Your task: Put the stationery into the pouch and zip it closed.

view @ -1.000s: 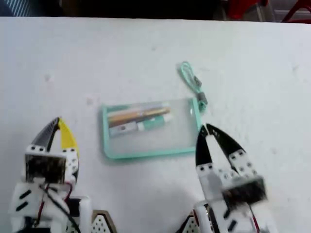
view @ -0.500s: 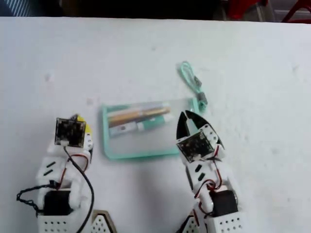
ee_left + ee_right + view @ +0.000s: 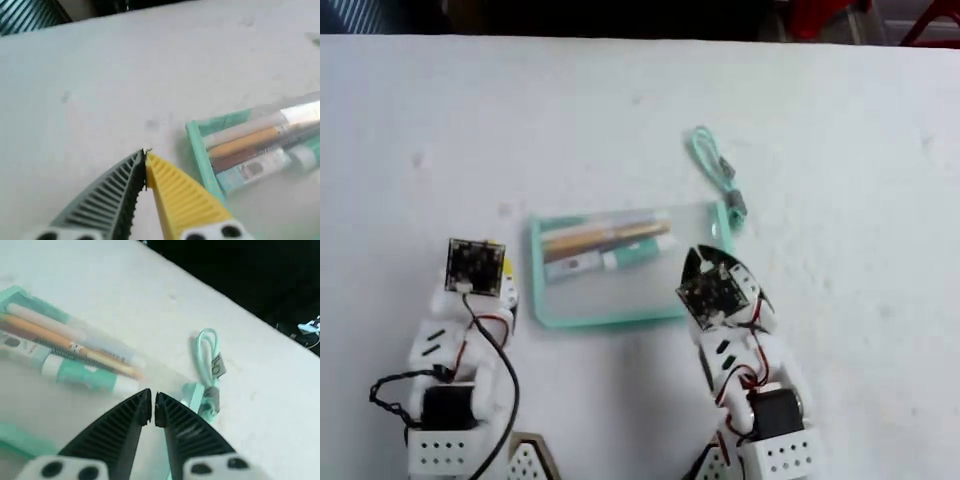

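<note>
The left gripper [image 3: 145, 161] is clenched empty, the pouch [image 3: 270, 200] just beside its tips. The right gripper [image 3: 152, 405], also clenched empty, is above the pouch, the stationery [image 3: 75, 352] just ahead.

Kind of place: most likely a robotics lab or hobby workshop, set up indoors as a test bench.
Bench: a plain white table [image 3: 840, 150] spans the high view, with its far edge along the top of the frame.
Machines: a small white left arm [image 3: 445, 370] stands at lower left and a right arm [image 3: 755, 390] at lower right, both with open motor housings.
Wiring: bare wires [image 3: 508, 385] loop over the arms, and a circuit board [image 3: 475, 268] sits on each wrist.
Test piece: a pouch [image 3: 620, 295] of pens lies mid-frame.
Background: a dark room lies beyond the table, with a red frame [image 3: 820, 18] at upper right and blue slats [image 3: 345, 15] at upper left.
</note>
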Robot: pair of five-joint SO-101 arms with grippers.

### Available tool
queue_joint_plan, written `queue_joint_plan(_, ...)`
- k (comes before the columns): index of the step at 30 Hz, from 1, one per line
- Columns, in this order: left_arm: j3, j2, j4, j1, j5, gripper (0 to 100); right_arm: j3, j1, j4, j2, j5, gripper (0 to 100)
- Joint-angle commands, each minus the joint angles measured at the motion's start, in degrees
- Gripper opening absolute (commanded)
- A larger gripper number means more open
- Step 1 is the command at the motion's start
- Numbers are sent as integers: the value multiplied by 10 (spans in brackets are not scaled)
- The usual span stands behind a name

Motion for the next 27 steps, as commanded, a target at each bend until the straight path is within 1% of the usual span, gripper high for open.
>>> queue_joint_plan(1, -1, -7, 105, 3, 6, 27, 5, 7, 64, -3, -76, 18)
queue_joint_plan(4, -1, -7, 175, 3, 10, 27, 5, 7, 93, -3, -223, 18)
queue_joint_plan(6, -1, -7, 204, 3, 10, 27, 5, 7, 114, -3, -324, 18)
queue_joint_plan(8, -1, -7, 218, 3, 10, 27, 5, 7, 145, -3, -398, 18)
queue_joint_plan(9, -1, -7, 225, 3, 11, 27, 5, 7, 160, -4, -419, 18)
queue_joint_plan(12, -1, -7, 262, 3, 11, 27, 5, 7, 194, -4, -421, 18)
queue_joint_plan(14, -1, -7, 276, 3, 11, 27, 5, 4, 210, -4, -400, 18)
queue_joint_plan(20, -1, -7, 276, 3, 11, 27, 5, 4, 247, -3, -322, 18)
queue_joint_plan(27, -1, -7, 276, 3, 11, 27, 5, 3, 327, -3, -264, 18)
